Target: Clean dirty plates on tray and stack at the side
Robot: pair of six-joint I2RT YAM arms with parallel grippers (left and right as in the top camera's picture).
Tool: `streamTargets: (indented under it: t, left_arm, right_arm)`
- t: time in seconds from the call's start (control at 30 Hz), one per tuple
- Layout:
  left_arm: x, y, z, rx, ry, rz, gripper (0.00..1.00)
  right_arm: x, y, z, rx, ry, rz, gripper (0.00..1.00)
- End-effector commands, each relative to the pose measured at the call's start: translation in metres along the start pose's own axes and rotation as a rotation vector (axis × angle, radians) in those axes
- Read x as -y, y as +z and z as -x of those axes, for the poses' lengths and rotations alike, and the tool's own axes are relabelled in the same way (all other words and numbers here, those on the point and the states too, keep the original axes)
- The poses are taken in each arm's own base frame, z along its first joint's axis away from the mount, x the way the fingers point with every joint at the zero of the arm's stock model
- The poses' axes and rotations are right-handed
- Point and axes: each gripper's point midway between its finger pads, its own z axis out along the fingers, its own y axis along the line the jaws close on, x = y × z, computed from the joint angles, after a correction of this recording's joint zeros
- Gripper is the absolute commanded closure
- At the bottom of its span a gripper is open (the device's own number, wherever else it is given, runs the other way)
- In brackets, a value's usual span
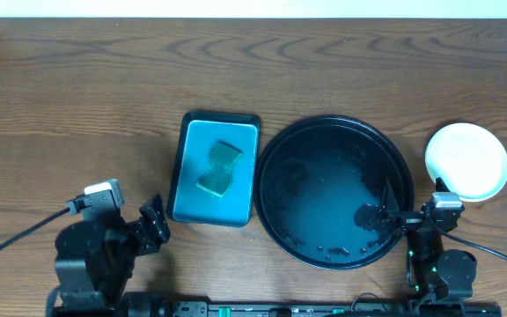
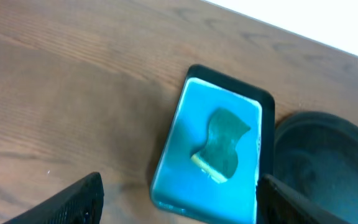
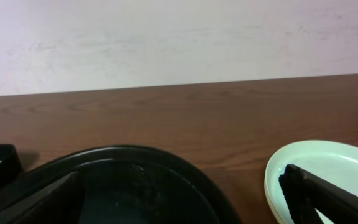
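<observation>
Left pincer [image 1: 155, 224] and right pincer [image 1: 382, 214] gape empty; plates [image 1: 466, 160] stacked beside tray [image 1: 324, 176].

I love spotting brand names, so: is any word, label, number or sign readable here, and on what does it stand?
None: no text can be read in any view.
The plates, black tray, teal tray, sponge and wooden table all bear no writing.
</observation>
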Motion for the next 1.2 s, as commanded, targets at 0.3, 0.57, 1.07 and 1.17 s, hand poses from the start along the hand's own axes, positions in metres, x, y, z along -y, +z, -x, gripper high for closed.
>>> streamTargets:
  t: [0.3,0.57,1.07,1.17]
  left_arm:
    - [-0.011,0.059,-0.020,0.378,0.032,-0.099,0.21]
    - [0.003,0.062,0.005,0.647,0.274,-0.134,0.21]
    - [-0.008,0.090,-0.040,0.425,0.329,-0.110,0.21]
    - [-0.008,0.090,-0.040,0.425,0.329,-0.110,0.21]
  right_arm:
    - [-0.004,0.000,-0.001,0.000,0.001,0.018,0.01]
    - [-0.004,0.000,-0.001,0.000,0.001,0.018,0.01]
    - [-0.004,0.000,-0.001,0.000,0.001,0.018,0.01]
    - [-0.004,0.000,-0.001,0.000,0.001,0.018,0.01]
